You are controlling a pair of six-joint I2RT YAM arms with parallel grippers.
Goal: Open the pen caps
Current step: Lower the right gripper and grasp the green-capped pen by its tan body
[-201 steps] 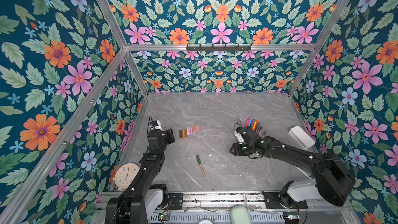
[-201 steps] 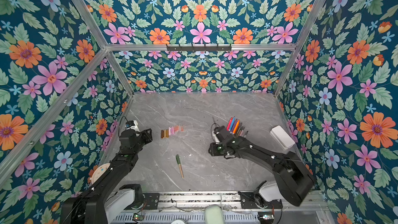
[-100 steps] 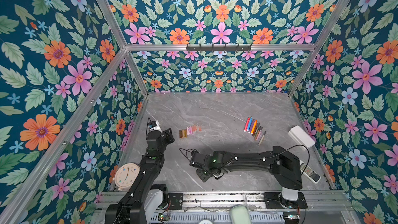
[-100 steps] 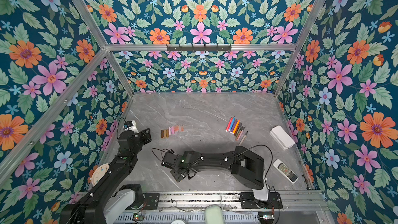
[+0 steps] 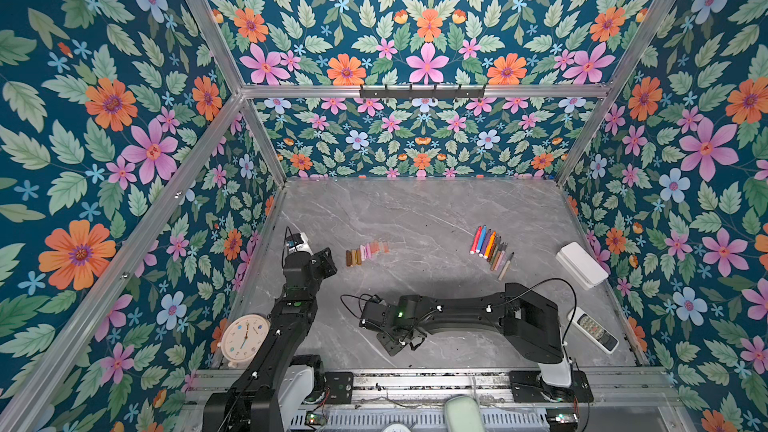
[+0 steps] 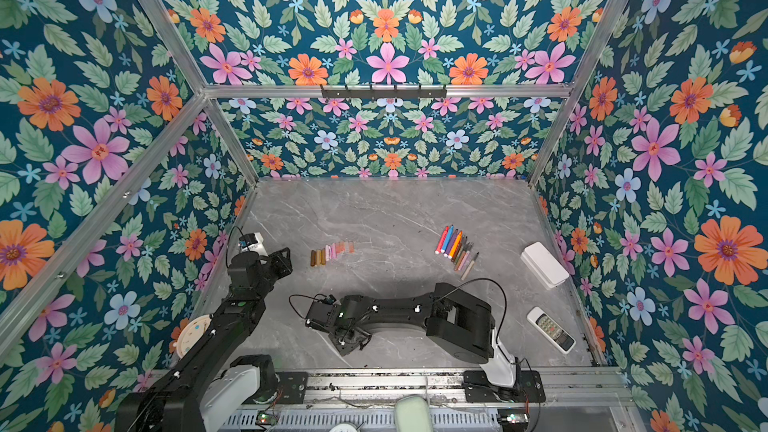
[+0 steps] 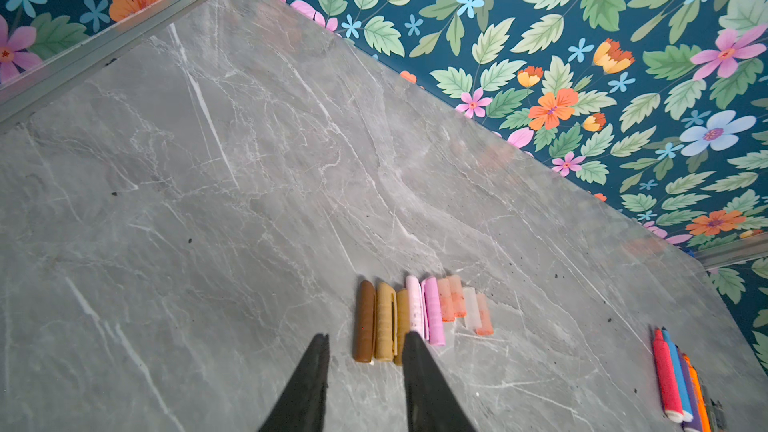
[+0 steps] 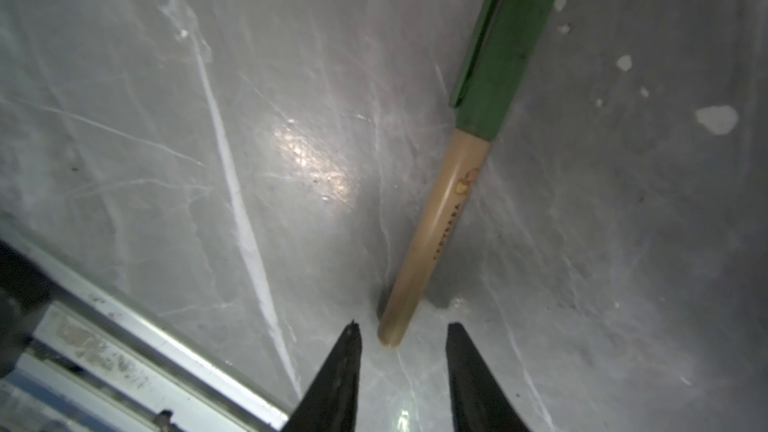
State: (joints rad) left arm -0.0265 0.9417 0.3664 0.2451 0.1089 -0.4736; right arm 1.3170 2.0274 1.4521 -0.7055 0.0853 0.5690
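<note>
Pen caps [image 5: 367,252] in a tight row on the grey marble table [image 5: 415,209], left of middle in a top view, brown and tan at one end, pink and pale orange-red at the other. Well apart to the right, a fanned bunch of pens [image 5: 490,248]. Left gripper [image 5: 330,263] just beside the brown end of the row, not touching it. Right gripper [image 5: 405,344] reaching across the middle, low over the near part of the table, hiding whatever lies under it. Clock [image 5: 244,336] against the left wall, white box [image 5: 582,264] and remote [image 5: 592,329] near the right wall. Same layout in both top views.

Left wrist view: two dark fingers [image 7: 309,384] parted with a clear gap and nothing between them. Row of caps just beyond the tips, brown ones nearest.

Right wrist view: fingers [image 8: 336,376] spread apart, gripping nothing. Flat on the marble, a capped pen [image 8: 440,218] with a beige barrel and a green cap [image 8: 494,56] on its far end. Blunt barrel end just at the mouth of the gap, touching neither finger. Metal rail [image 8: 137,351] along the table edge close by.
</note>
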